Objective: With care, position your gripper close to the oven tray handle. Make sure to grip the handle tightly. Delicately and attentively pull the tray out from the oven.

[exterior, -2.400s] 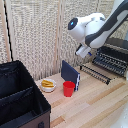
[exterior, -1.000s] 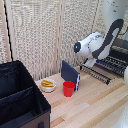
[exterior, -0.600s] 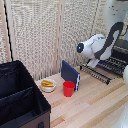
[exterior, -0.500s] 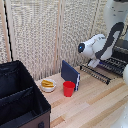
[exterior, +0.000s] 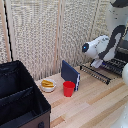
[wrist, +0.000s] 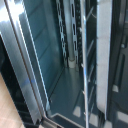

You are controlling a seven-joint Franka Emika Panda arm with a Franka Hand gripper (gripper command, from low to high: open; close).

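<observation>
Wooden table [exterior: 95,102]: black fabric bin [exterior: 20,100] at the exterior view's left; small bowl [exterior: 48,85], red cup [exterior: 69,88] and upright blue box [exterior: 70,74] mid-table. Tray [exterior: 102,71] lies at the exterior view's right, its handle [exterior: 95,75] just beyond the box. Arm [exterior: 102,47] has lowered over the tray since 2.4 s ago. Gripper hidden; jaw state cannot be told. Wrist view: oven [wrist: 50,65] interior, close.
</observation>
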